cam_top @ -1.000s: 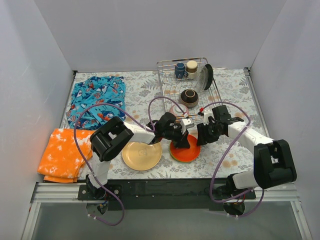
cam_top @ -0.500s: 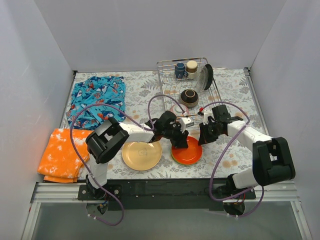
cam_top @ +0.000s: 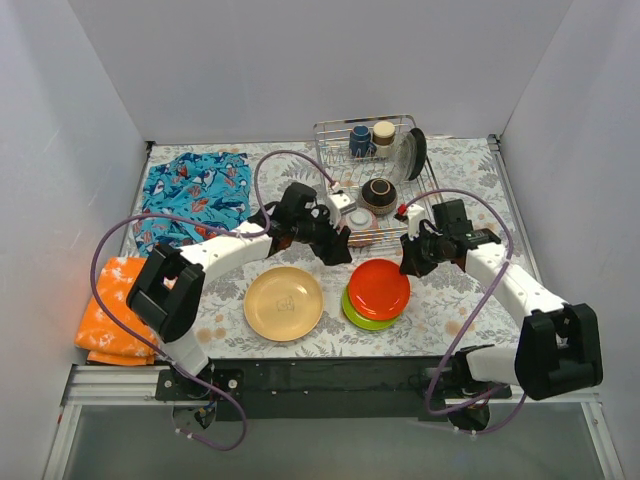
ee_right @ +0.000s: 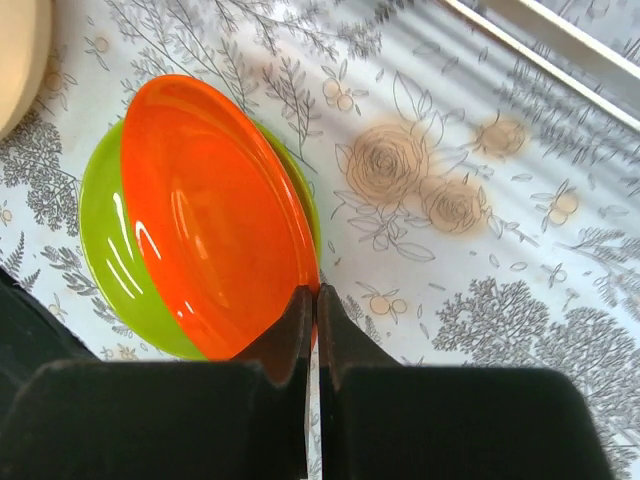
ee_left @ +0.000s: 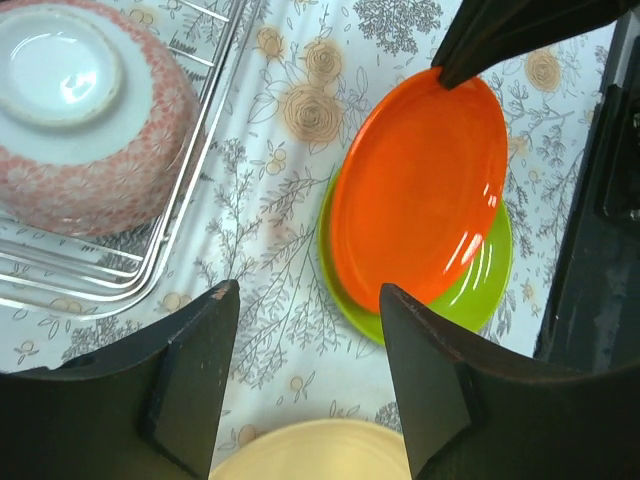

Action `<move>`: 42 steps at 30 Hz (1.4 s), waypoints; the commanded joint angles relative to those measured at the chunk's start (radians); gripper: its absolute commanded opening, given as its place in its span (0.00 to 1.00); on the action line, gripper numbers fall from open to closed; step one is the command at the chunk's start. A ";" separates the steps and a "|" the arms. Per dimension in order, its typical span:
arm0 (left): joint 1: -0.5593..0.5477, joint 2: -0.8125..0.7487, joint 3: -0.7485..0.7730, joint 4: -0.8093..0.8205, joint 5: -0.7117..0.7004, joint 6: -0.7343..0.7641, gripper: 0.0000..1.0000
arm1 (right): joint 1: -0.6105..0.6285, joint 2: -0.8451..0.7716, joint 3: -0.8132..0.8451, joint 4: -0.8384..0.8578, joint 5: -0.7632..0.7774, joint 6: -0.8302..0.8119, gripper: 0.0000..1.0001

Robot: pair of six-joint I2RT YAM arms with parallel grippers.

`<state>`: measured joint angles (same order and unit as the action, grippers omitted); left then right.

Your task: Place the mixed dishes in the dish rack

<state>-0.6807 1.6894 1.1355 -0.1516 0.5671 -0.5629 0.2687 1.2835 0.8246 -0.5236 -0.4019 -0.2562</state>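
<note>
From above, the right gripper (cam_top: 409,262) is clamped on the right rim of the orange plate (cam_top: 379,288), which sits tilted on a green plate (cam_top: 360,318) on the bench (cam_top: 470,180). The tan plate (cam_top: 284,303) lies just to the left. Behind them, the rack (cam_top: 322,160) holds a mug (cam_top: 360,140), cup (cam_top: 384,133), black plate (cam_top: 417,152) and brown bowl (cam_top: 379,193).

Left wrist: the left gripper (ee_left: 310,385) hangs apart and empty between the rack and the orange plate. An upturned pink bowl (ee_left: 90,120) sits in the rack's corner.

Right wrist: the fingers (ee_right: 280,340) are together on the orange rim, with the green plate beneath.
</note>
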 commanded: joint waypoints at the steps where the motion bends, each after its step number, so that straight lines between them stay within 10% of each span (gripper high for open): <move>1: 0.067 0.003 0.055 -0.146 0.195 0.093 0.58 | -0.002 -0.136 -0.051 0.138 -0.098 -0.144 0.01; 19: 0.069 0.159 0.133 -0.164 0.433 0.150 0.54 | 0.049 -0.174 -0.091 0.269 -0.132 -0.153 0.01; 34: 0.063 0.213 0.176 -0.167 0.482 0.107 0.09 | 0.104 -0.113 -0.054 0.350 -0.135 -0.109 0.01; 42: 0.063 0.170 0.204 -0.230 0.436 0.138 0.00 | 0.102 0.025 0.016 0.244 -0.317 -0.064 0.43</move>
<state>-0.6086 1.9175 1.2835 -0.3443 0.9752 -0.4435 0.3691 1.2503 0.7784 -0.2512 -0.5972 -0.3378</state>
